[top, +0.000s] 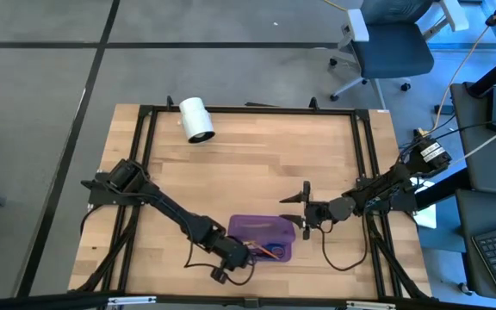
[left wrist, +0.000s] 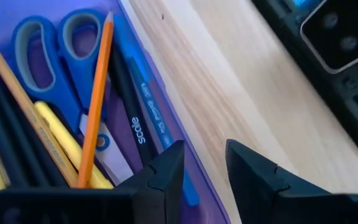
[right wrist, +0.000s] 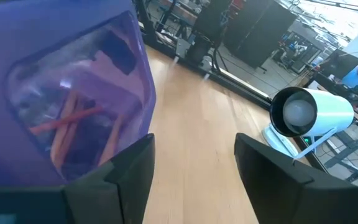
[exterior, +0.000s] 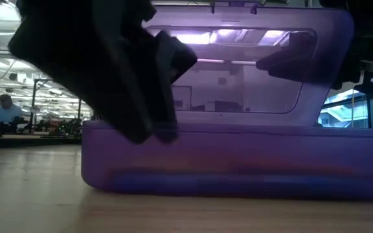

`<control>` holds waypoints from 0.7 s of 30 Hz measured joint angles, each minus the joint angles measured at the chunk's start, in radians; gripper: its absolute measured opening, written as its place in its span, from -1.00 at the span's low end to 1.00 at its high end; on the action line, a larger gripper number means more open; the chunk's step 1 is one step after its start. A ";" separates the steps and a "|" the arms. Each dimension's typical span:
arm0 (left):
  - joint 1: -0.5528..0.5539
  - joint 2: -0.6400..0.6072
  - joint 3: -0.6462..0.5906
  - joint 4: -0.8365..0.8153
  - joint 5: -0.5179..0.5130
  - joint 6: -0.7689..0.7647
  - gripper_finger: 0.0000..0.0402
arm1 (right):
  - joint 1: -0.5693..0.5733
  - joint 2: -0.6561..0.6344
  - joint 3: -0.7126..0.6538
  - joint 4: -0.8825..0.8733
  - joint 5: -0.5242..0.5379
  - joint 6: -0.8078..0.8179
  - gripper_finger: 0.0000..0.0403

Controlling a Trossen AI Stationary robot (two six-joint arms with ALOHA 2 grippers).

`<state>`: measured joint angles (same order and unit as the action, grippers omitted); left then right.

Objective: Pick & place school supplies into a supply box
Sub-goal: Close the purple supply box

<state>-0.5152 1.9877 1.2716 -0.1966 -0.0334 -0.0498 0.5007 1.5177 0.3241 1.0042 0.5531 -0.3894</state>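
Purple plastic supply box sits near the front edge of the wooden table, about mid-width, lid half up. Through the left wrist view I count what is already in the tray: blue-handled scissors, an orange pencil lying across them, a wood-tone pencil, a yellow pen, a dark pen printed with white lettering, and more dark ones packed alongside. From above I only make out orange and blue streaks in the tray's front corner.

Left gripper hangs over the box's front rim, one finger inside the purple wall, the other out over bare wood. Jaws stand apart and I see nothing between them. I read that as a drop just made or a tidy-up, but can't say which.

Right gripper is just beside the box's right side, with the raised translucent lid right in front of its camera; jaws wide, empty. I can't tell whether it touches the lid.

No loose pens or pencils show on the table in the top view. The only other object is the white lamp near the far edge, left of centre, which isn't a supply.

My judgement: loading looks essentially finished. What's left, if anything, is nudging the contents flat, closing the lid, and pulling both arms clear.
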 joint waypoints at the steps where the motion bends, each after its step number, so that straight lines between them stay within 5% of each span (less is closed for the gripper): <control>1: 0.000 0.000 0.007 -0.002 0.000 0.000 -0.44 | 0.000 0.000 0.000 0.000 -0.001 0.000 0.12; 21: 0.000 -0.023 0.039 -0.022 0.028 -0.045 -0.44 | 0.000 0.000 0.000 -0.005 -0.009 0.000 0.12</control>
<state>-0.5152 1.9644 1.3106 -0.2191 -0.0050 -0.0952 0.5003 1.5177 0.3241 0.9996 0.5446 -0.3893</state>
